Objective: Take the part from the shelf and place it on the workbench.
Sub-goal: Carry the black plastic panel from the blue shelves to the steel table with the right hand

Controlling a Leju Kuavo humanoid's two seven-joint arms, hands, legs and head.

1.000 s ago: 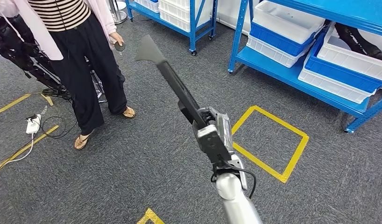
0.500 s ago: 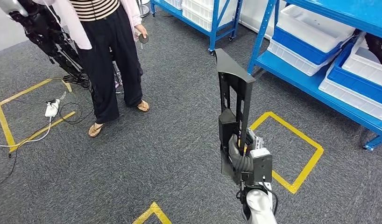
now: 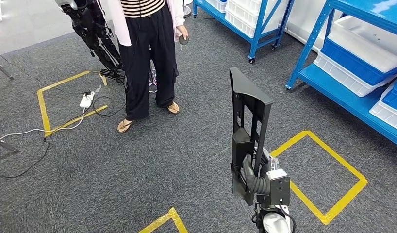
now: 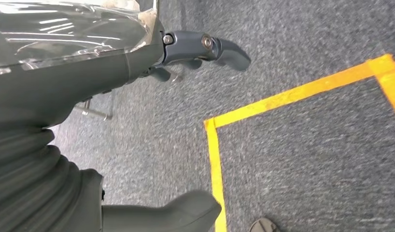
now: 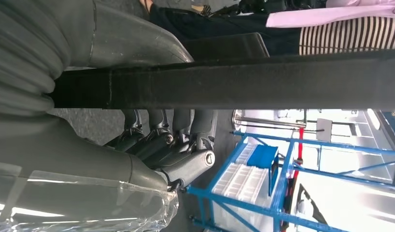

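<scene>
Part [image 3: 248, 121], a long black flat-topped frame, stands upright gripped by the right hand [image 3: 258, 177].

Right hand [image 5: 152, 145] fingers [image 5: 186, 166] gripping black part [image 5: 244, 79], blue shelf [image 5: 263, 203] behind

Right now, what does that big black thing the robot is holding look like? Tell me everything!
The black part is a long, flat-sided frame, matte like plastic, with open slots down its middle and a slanted top end. It stands nearly upright above the grey carpet. The right hand grips its lower end, fingers wrapped around one bar. Nothing else touches it.
</scene>
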